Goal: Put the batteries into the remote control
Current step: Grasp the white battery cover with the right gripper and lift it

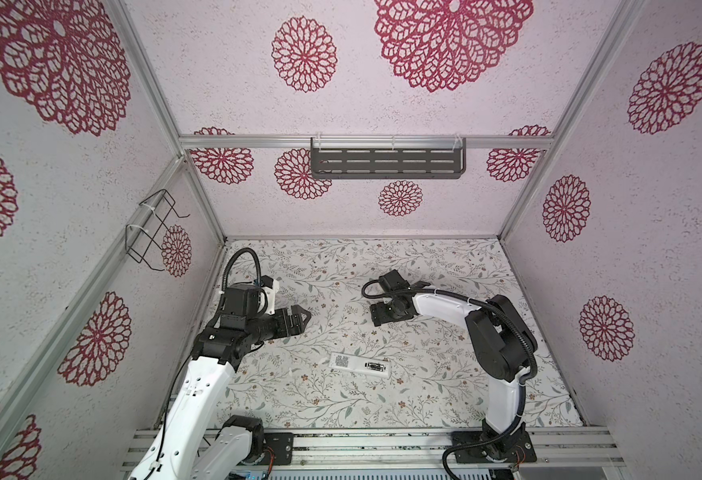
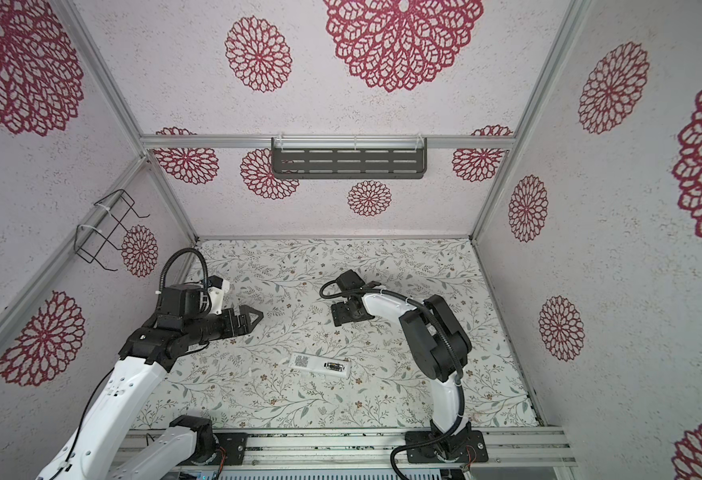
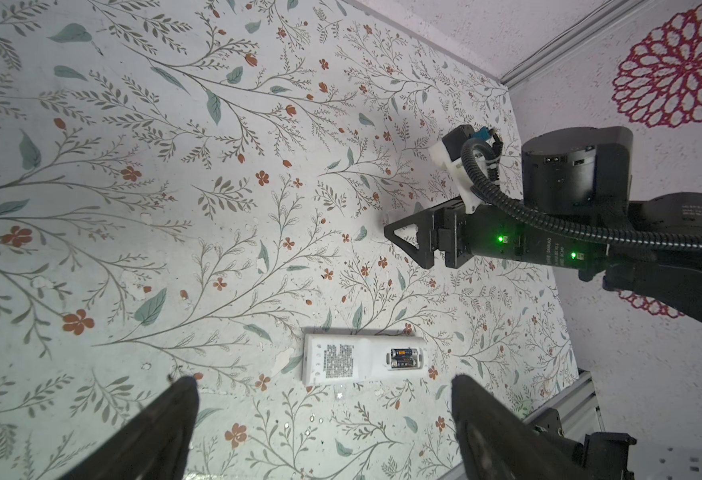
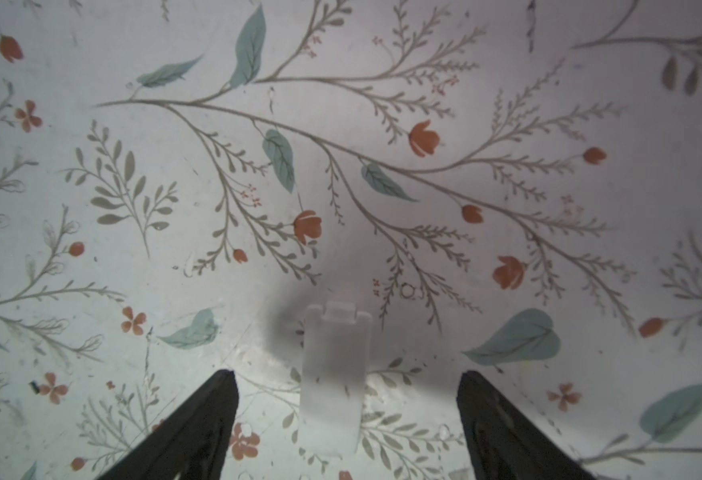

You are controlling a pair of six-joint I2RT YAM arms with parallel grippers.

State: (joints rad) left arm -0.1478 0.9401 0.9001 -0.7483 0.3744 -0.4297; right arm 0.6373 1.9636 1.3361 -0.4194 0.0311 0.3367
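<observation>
Left gripper [image 3: 324, 377]: fingers spread wide, holding nothing. The remote control [image 3: 364, 360] lies flat on the floral table [image 3: 133, 166], label face up, just ahead of the fingertips and untouched. Both batteries [image 3: 403, 358] sit side by side in its open compartment. Right gripper [image 4: 346, 372]: fingers spread, straddling a white battery cover [image 4: 334, 399]; neither finger touches it.
</observation>
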